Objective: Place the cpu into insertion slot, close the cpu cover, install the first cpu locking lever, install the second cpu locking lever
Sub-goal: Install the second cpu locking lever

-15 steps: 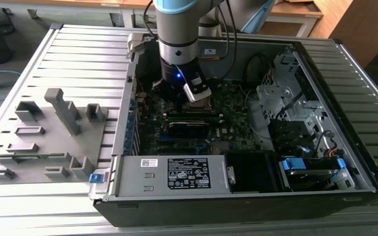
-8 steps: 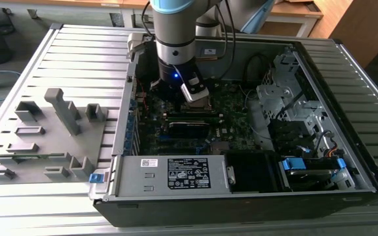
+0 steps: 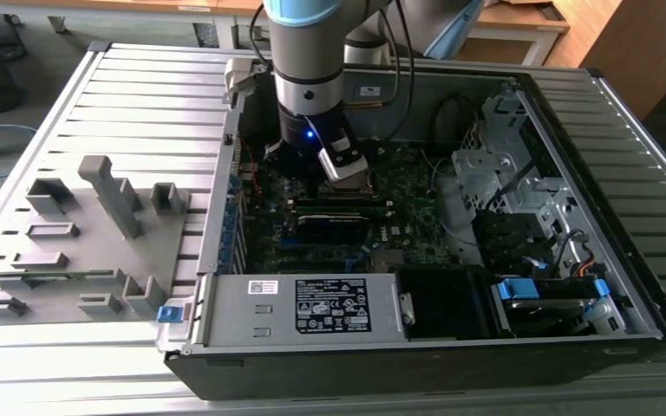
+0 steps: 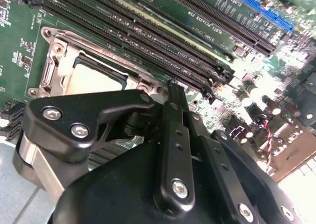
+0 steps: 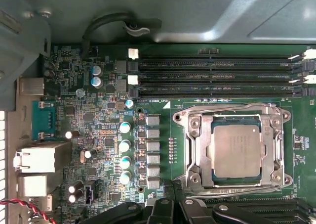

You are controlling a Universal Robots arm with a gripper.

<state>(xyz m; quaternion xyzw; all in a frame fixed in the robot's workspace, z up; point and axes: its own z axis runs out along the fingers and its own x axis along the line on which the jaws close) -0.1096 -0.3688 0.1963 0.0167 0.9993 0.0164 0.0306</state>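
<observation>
**Chip seated and cover down; the levers are hard to judge**

In the exterior view the arm reaches down into the open computer case [image 3: 610, 286], with the gripper [image 3: 342, 166] low over the green motherboard [image 3: 414, 217], just above the socket area. The memory slots [image 3: 336, 208] lie just beside it, toward the power supply [image 3: 298, 305].

In the second wrist view the gripper [image 4: 170, 88] looks closed, its black fingers [image 4: 175, 130] drawn together with nothing between them. Its tip hangs at the socket edge nearest the memory slots [image 4: 148, 41]. The cpu [image 4: 91, 80] lies flat inside the insertion slot [image 4: 52, 68].

In the first wrist view the cpu [image 5: 237, 151] sits square in the insertion slot [image 5: 232, 147], next to the memory slots [image 5: 212, 75]. The cpu cover [image 5: 200, 150] appears to lie flat around it, the chip showing through its window. So placing looks done and the cover seems shut. Whether either locking lever is latched I cannot tell.
</observation>
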